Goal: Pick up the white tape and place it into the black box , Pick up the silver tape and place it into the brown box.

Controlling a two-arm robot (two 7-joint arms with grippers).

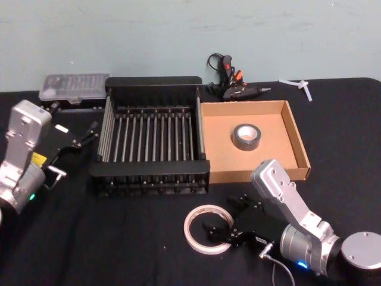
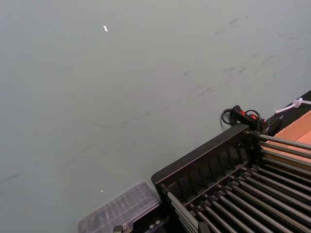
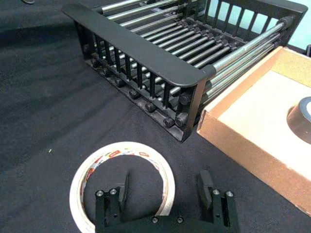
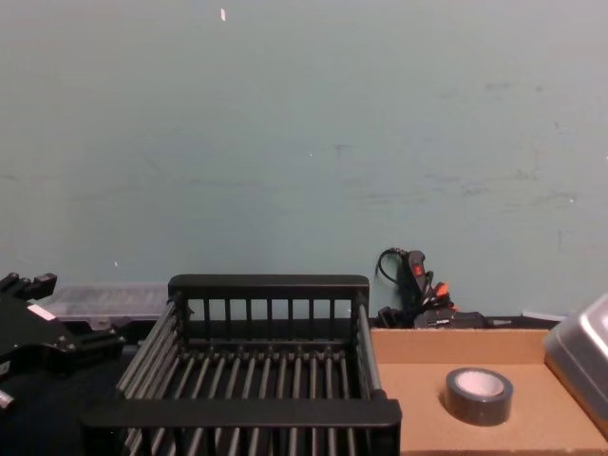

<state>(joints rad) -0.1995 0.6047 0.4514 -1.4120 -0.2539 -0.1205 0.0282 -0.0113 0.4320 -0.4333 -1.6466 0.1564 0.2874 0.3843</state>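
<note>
The white tape (image 1: 189, 223) (image 3: 116, 149) lies flat on the black cloth in front of the black box (image 1: 153, 83) (image 3: 141, 51) (image 4: 268, 283). My right gripper (image 1: 221, 215) (image 3: 164, 187) is open and low over the roll's right side: one finger stands over its hole, the other outside its wall. The silver tape (image 1: 246, 137) (image 3: 301, 116) (image 4: 478, 394) lies flat in the brown box (image 1: 220, 137) (image 3: 252, 111) (image 4: 418, 389), which sits against the crate's right side. My left gripper (image 1: 83, 138) (image 4: 38, 328) is parked left of the crate.
A black and orange glue gun (image 1: 229, 77) (image 4: 418, 285) lies behind the brown box. A clear plastic case (image 1: 74, 88) (image 2: 121, 208) sits left of the crate's back left corner. A small white plastic piece (image 1: 300, 85) rests at the back right, by the wall.
</note>
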